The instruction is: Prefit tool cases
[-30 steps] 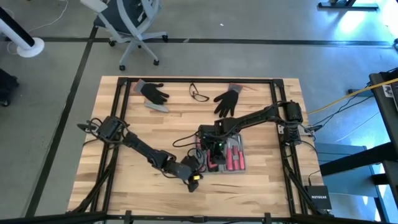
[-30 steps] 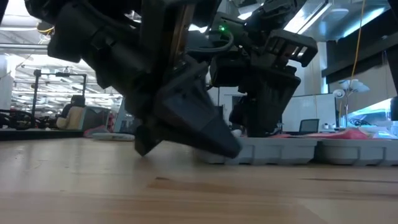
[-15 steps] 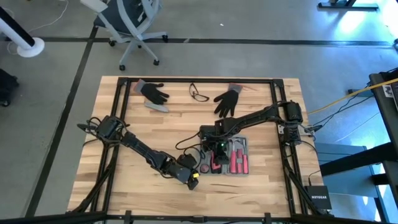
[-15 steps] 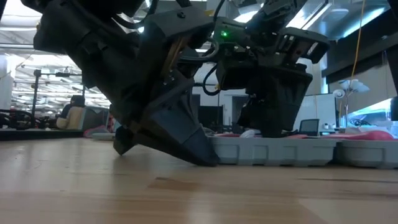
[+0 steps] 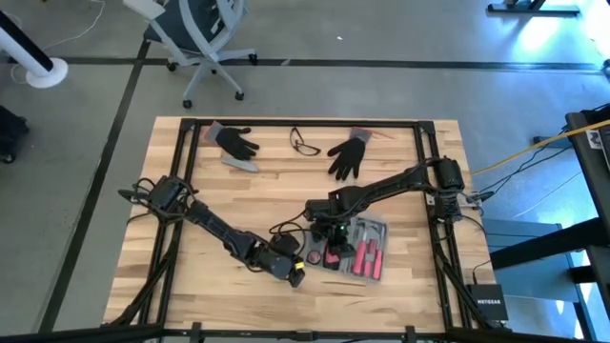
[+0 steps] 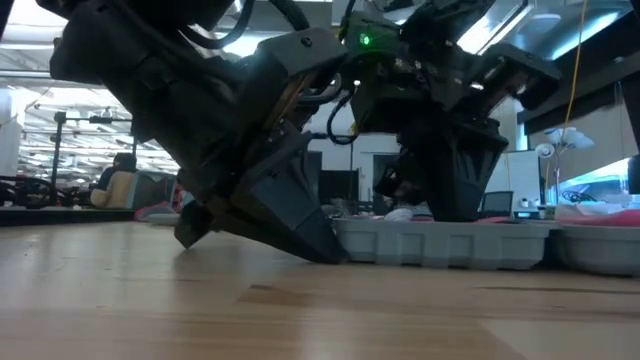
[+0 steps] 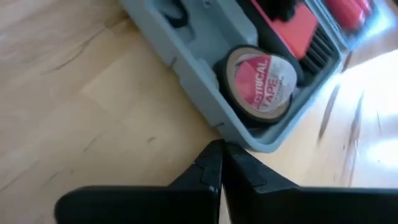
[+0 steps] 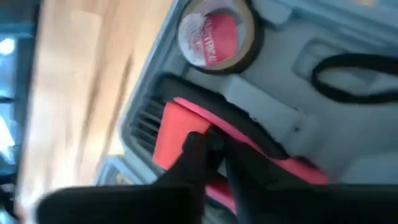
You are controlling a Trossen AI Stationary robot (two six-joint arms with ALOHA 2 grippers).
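From above, a wooden table point(image 5: 191, 181) holds an open blue-grey tool case point(image 5: 357, 250), lying slightly askew near the front edge, right of centre, with red-handled tools in its recesses. The right gripper point(image 5: 329, 238) reaches down into the case's left part. The left gripper point(image 5: 294, 272) sits just beside the case's left end. Two black gloves point(image 5: 347, 152) and a pair of glasses point(image 5: 304, 144) lie well apart at the far edge.

At table height, the case's grey wall point(image 6: 450, 245) rests flat on the wood, with both dark arms crowding over its end.

From the left wrist, the left fingers point(image 7: 211, 171) are pressed together, empty, tips close to the case's rounded corner. A roll of electrical tape point(image 7: 261, 78) sits in a recess there.

From the right wrist, the right fingers point(image 8: 199, 155) nearly meet around a red-and-black tool handle point(image 8: 186, 124); whether they grip it is unclear.

The case looks like stiff, smooth moulded plastic, fairly light but loaded, so likely to slide when pushed. Its rim or outer wall seems the best hold.
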